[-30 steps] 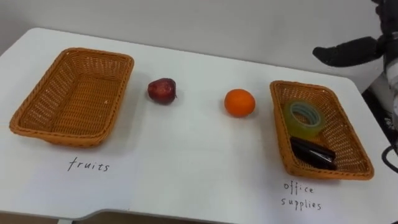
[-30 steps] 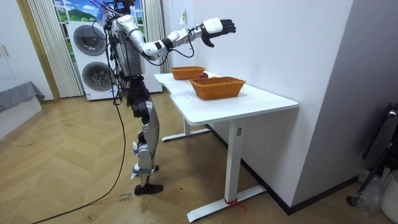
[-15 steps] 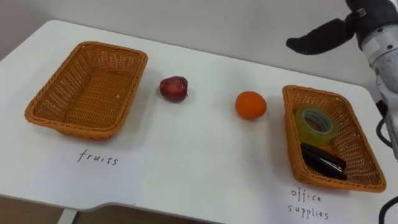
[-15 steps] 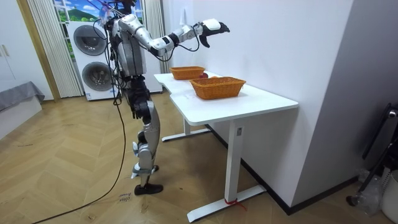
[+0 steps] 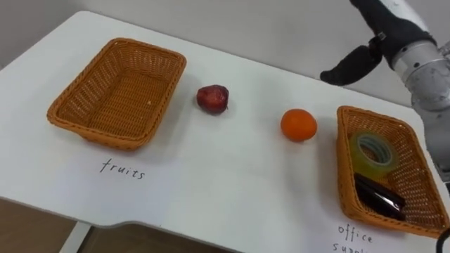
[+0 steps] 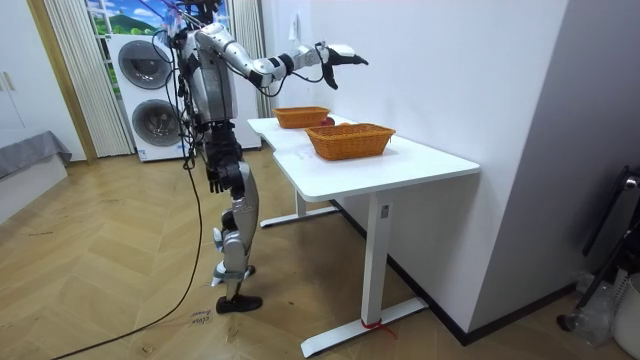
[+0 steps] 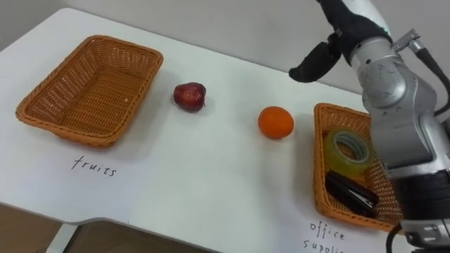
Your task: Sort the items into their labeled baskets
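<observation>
A dark red apple [image 5: 213,98] and an orange [image 5: 299,125] lie on the white table between two wicker baskets. The left basket [image 5: 84,116], with "fruits" handwritten in front of it, holds nothing. The right basket [image 5: 346,176], labelled "office supplies", holds a roll of clear tape [image 5: 373,151] and a flat black object [image 5: 380,198]. My right hand [image 5: 350,65] hangs open in the air behind the orange and above the far edge of the table, with its dark fingers pointing left. In the room view I stand at the table's long front side with that arm [image 6: 300,60] stretched out over it.
The table [image 5: 232,183] is bare around the fruit and ends at a plain wall behind. In the room view, washing machines [image 6: 150,90] stand behind me and wooden floor lies all around.
My right hand has swung left, from beside the office basket to behind the orange. The eye view itself has shifted; fruit and baskets have not moved on the table.
</observation>
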